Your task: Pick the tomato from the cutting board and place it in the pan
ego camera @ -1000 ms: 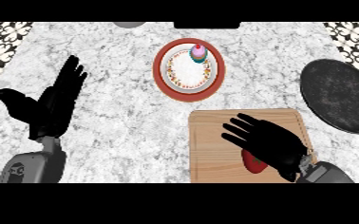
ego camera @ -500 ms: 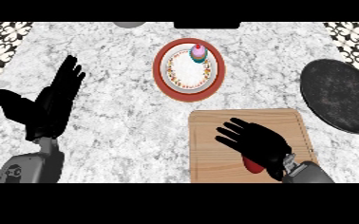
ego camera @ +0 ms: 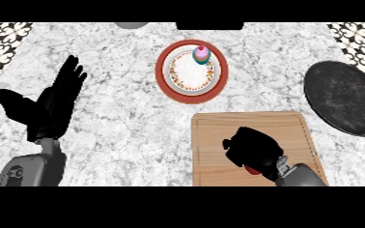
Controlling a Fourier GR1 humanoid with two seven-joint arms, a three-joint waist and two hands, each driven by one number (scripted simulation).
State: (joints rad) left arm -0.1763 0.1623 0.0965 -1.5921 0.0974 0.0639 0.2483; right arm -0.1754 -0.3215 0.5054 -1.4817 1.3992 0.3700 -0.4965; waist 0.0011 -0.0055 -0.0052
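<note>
on the wooden cutting board (ego camera: 214,140), at the lower right of the marble counter (ego camera: 128,125), the right hand (ego camera: 253,146) is bunched into a ball, its fingers curled down round the tomato (ego camera: 252,170). only a thin red sliver of the tomato shows, peeking out under the heel of the hand close to the grey wrist; the rest is hidden by the black fingers. it sits over the lower middle part of the board, and whether it rests on the wood or is raised just off it cannot be told.

the pan (ego camera: 341,96), dark and round, lies at the right edge of the view, partly cut off, just beyond the board's upper right corner and apart from the hand.

the left hand (ego camera: 53,104) shows at the far left, released, fingers straight and pointing up, thumb spread outward, well apart from the board.

a red-rimmed plate (ego camera: 165,72) lies near the board's upper left corner, with a small pink-topped cupcake (ego camera: 201,54) near its upper rim.
</note>
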